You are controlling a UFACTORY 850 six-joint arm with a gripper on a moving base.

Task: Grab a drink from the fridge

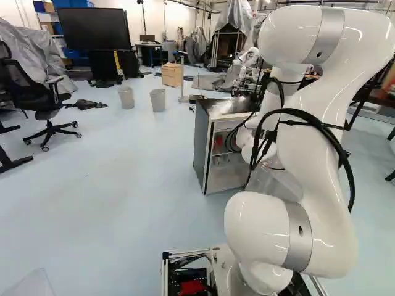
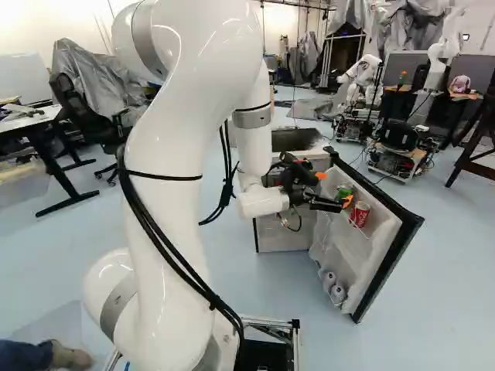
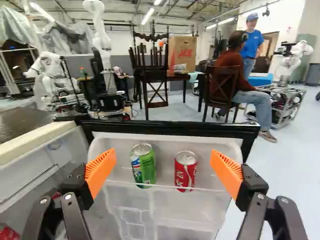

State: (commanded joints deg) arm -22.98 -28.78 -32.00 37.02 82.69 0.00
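Jaws wide apart, facing two cans in the open fridge door

The jaws stand wide open, nothing gripped, their orange pads [image 3: 101, 172] facing each other across a gap. Ahead of that gap, upright side by side, are a green drink can [image 3: 143, 165] and a red drink can [image 3: 185, 171]. Both stand on the upper door shelf [image 3: 165, 188], apart from each other and from the pads. The green can is toward the hinge side of the fridge door [image 2: 387, 263], the red one toward its free edge. Lower than the jaws, two pale cans [image 2: 329, 280] lie near the foot of the same door.

Beside the jaws, on the hinge side, is the fridge [image 1: 202, 145], with a red item [image 3: 9, 233] partly visible low inside it. Beyond the jaws and past the door, a cardboard box [image 3: 181, 51] sits on a table [image 3: 193, 78], near an upturned wooden chair [image 3: 151, 60]. Farther off, also ahead, stands another robot [image 3: 49, 75].
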